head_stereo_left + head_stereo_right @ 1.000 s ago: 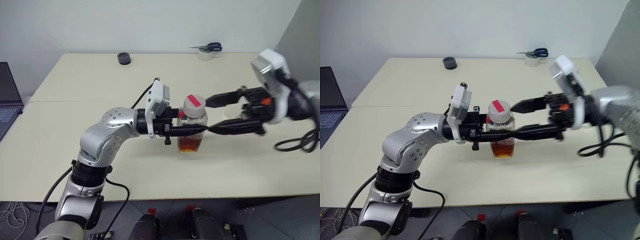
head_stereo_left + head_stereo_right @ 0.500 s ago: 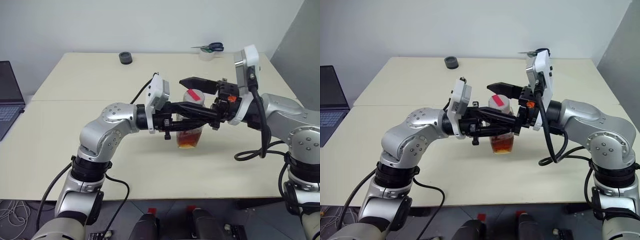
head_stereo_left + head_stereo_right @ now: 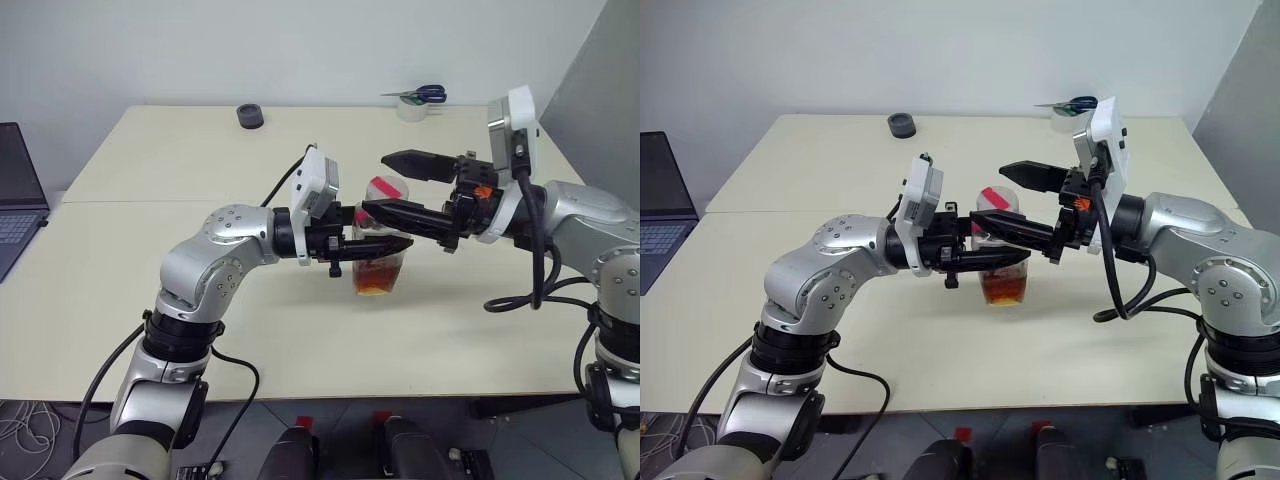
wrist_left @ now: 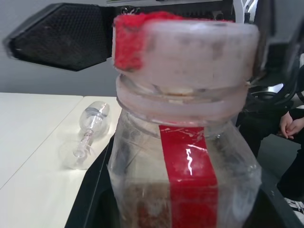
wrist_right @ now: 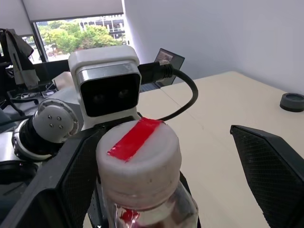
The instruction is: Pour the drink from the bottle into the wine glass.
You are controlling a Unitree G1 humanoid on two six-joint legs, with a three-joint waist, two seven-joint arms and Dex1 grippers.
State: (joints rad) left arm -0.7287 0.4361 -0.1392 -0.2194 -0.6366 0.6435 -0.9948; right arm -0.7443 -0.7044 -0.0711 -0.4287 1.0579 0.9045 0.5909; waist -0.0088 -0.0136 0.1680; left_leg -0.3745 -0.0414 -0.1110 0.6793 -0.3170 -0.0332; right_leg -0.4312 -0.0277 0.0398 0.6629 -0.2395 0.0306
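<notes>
Head view: the bottle [image 3: 380, 250] is pinched above the counter [image 3: 180, 160] by the left gripper [image 3: 385, 246]. Right wrist view: the right gripper [image 5: 156, 185] jaws are spread around the cap [image 5: 138, 161] — misalignment risks slipping. Left wrist view: the wine glass [image 4: 88, 135] is lying down — spillage is unlikely, as it looks empty.

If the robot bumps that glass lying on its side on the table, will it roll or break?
The wine glass lies on its side on the table, and its bowl is round, so a bump would probably make it roll, likely in a curve because of the stem and foot. It looks thin and clear, so it is probably light and could crack if it fell off.
</notes>
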